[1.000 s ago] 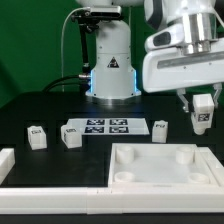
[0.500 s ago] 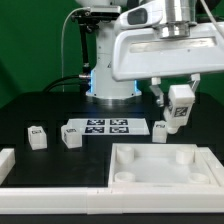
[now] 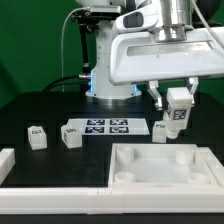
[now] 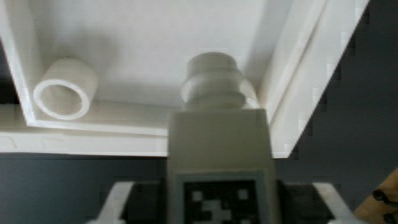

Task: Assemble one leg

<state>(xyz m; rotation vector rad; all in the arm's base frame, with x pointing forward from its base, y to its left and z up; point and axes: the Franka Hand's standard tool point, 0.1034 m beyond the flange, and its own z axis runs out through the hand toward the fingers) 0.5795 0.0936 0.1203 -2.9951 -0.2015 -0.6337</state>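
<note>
My gripper (image 3: pixel 178 112) is shut on a white leg (image 3: pixel 179 110) with a black-and-white tag on its face, holding it in the air above the far right corner of the white tabletop (image 3: pixel 160 166). In the wrist view the leg (image 4: pixel 219 130) runs up the middle with its round peg end pointing toward the tabletop's rim (image 4: pixel 306 70); a round corner socket (image 4: pixel 64 92) lies off to one side. Three more legs stand on the table: one (image 3: pixel 37 136) at the exterior view's left, one (image 3: pixel 70 136) beside it, one (image 3: pixel 160 128) behind the held leg.
The marker board (image 3: pixel 106 127) lies between the loose legs. The robot base (image 3: pixel 112 70) stands at the back. A white frame edge (image 3: pixel 40 195) runs along the front and left of the exterior view.
The arm has swung toward the exterior view's left with the leg in its grip, then settled slightly; the leg now hangs nearer the tabletop's far right corner.
</note>
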